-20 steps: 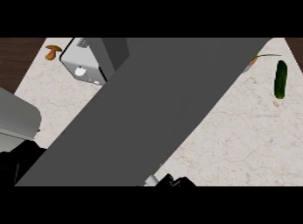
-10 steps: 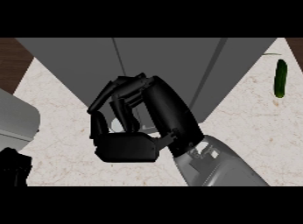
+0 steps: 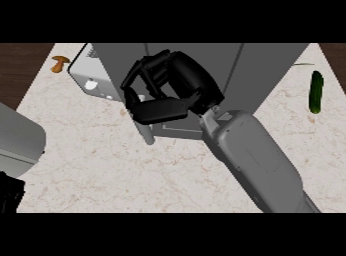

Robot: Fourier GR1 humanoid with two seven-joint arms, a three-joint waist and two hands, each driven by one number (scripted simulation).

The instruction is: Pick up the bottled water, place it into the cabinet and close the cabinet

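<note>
The grey cabinet (image 3: pixel 272 75) fills the top middle of the head view. My right hand (image 3: pixel 172 95) hovers in front of it, fingers bent loosely over the thumb with nothing between them. Its grey forearm (image 3: pixel 253 160) runs down to the lower right. A paler grey appliance (image 3: pixel 95 80) with white knobs stands at the cabinet's left side. No bottled water shows anywhere. My left hand (image 3: pixel 2 192) rests in the lower left corner.
A green cucumber (image 3: pixel 316 92) lies on the counter at the right. A brown mushroom (image 3: pixel 59 63) sits at the far left, near the counter's edge. A large rounded grey body (image 3: pixel 6 132) stands at the left edge.
The cabinet's open door, which covered the middle of the view a second ago, has swung shut. The right hand now shows in front of the cabinet, further up and to the right than half a second ago.
</note>
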